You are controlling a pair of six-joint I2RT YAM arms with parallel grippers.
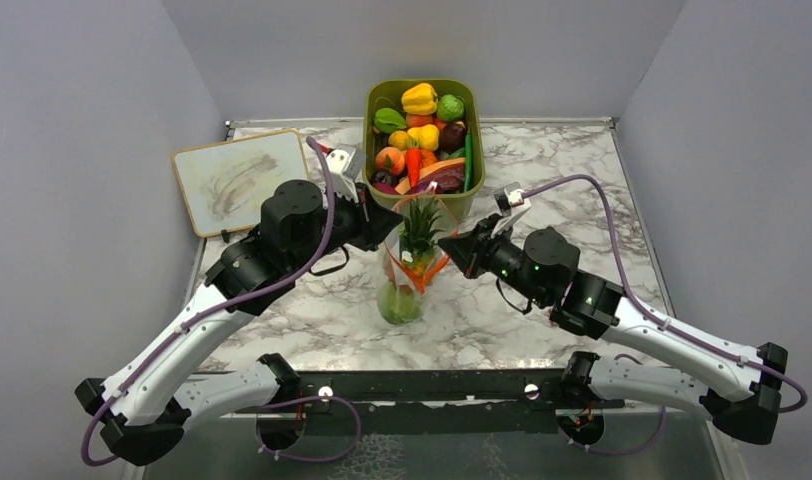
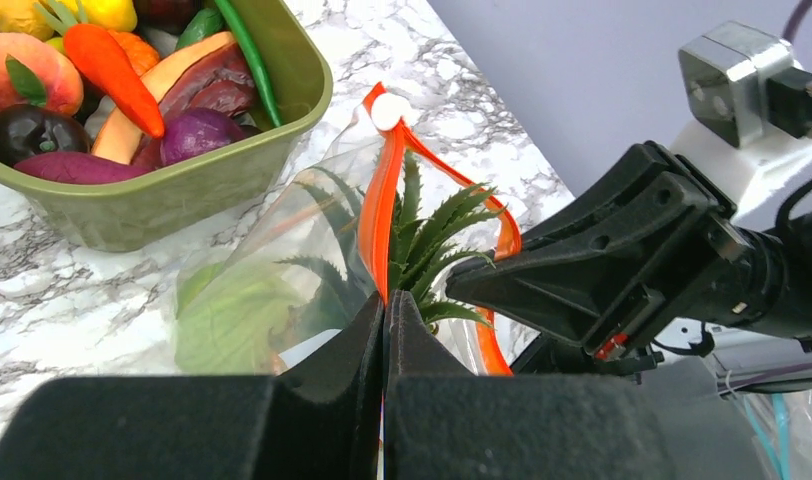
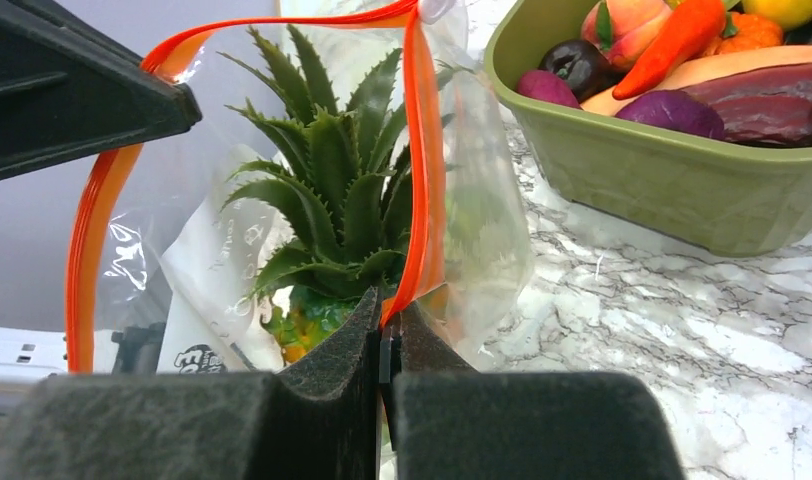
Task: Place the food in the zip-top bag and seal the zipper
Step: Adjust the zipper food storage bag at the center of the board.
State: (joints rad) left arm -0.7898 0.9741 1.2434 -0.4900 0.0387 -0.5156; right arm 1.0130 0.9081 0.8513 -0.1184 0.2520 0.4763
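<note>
zip-top bag (image 1: 407,275) is standing upright approx mid tabletop (image 1: 542,170), just on the near side of the olive bin (image 1: 374,100), which is sitting at the far edge, ctr. left hand (image 2: 385,305) is clenching the zipper (image 2: 380,200) from the left of the mouth. right hand (image 3: 386,310) is clenching the strip's other run from the right. both are pinching w/ fingers fully together, only strip + film btw them. mouth is gaping in a loop btw the two grips.

inside: orange bumpy fruit (image 3: 302,320) w/ its leafy top (image 3: 332,170) poking up thru the mouth, and a cabbage ball (image 1: 399,303) sitting at the bottom. other pieces: can't tell.

handling, judging: bag is looking thin, soft, crinkly, prob slippery, so the walls are giving little support. load is looking like light, hard toy plastic, not fragile. the zipper strip is the stiffest part, so holding there is making more sense vs the clear film. small white tab (image 2: 387,110) at the strip's far end is looking like a slider, prob the spot to be taking for sealing. leaves are standing above the strip, so they're prob needing pushing down first, else risking a jam.
</note>
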